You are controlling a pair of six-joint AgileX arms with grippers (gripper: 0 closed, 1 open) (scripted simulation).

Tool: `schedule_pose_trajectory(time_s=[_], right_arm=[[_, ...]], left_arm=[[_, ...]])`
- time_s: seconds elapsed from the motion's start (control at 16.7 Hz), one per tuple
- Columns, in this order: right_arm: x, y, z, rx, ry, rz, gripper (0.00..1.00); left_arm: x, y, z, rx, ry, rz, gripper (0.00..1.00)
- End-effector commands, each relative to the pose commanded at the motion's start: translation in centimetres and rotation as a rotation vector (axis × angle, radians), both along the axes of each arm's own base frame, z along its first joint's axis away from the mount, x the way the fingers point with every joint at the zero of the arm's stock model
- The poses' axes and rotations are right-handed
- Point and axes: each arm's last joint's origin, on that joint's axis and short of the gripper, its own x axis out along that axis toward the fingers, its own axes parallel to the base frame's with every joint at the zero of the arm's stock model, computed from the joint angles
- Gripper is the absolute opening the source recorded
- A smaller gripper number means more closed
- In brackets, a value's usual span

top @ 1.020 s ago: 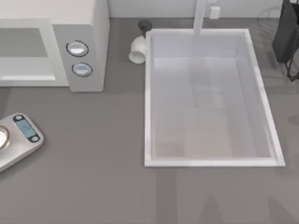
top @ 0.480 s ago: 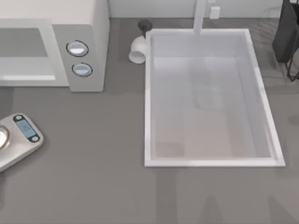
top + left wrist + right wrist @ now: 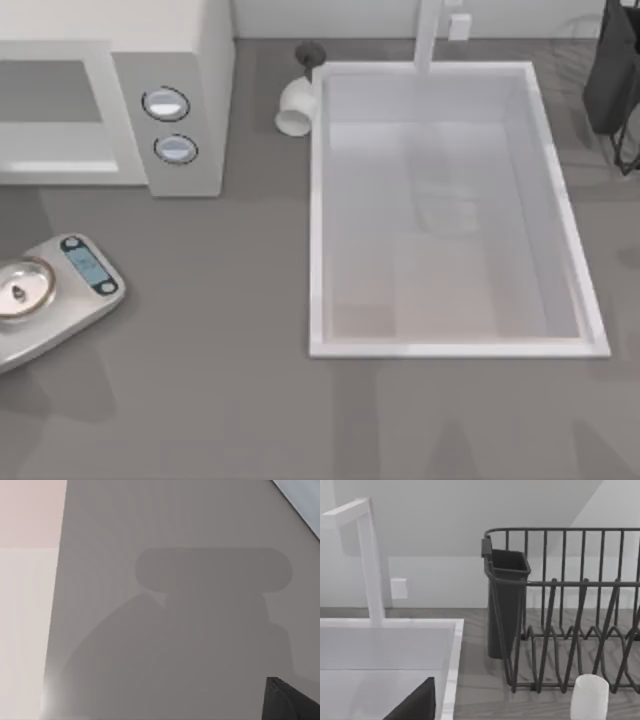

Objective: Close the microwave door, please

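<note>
Gripper status: left gripper [image 3: 292, 703] and right gripper [image 3: 416, 705] each show as a dark edge in their own wrist view; whether either is apart or together cannot be told.

Nearest, at the table's left edge, a silver rectangular kitchen scale with a blue display [image 3: 62, 293] lies on the grey table top [image 3: 220, 400]. Right of centre sits the large white rectangular basin [image 3: 315, 250], with a white upright faucet [image 3: 429, 35] at its far rim. Just beyond the basin's far-left corner lies a small white cup [image 3: 293, 110]. Far left stands the big off-white boxy microwave [image 3: 205, 40]; its white-framed cavity lies open beside the two-knob control panel [image 3: 170, 130], the microwave door swung out of view to the left. Far right stands a dark wire dish rack [image 3: 570, 630].
</note>
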Motion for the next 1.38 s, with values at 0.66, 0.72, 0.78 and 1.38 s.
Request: schedule_pose_trajectory(time_s=[0.66, 0.72, 0.78, 1.38], right_arm=[[0.0, 0.0, 0.0, 0.0, 0.0, 0.0, 1.0], [0.0, 0.0, 0.0, 0.0, 0.0, 0.0, 1.0], [0.0, 0.0, 0.0, 0.0, 0.0, 0.0, 1.0], [0.0, 0.0, 0.0, 0.0, 0.0, 0.0, 1.0]], left_arm=[[-0.1, -9.1, 0.0, -0.009, 0.002, -0.001, 0.0], [-0.3, -9.7, -0.1, -0.008, 0.002, 0.002, 0.0], [-0.3, -9.9, -0.1, -0.008, 0.002, 0.003, 0.0], [0.8, -13.8, 0.9, 0.041, -0.001, 0.018, 0.0]])
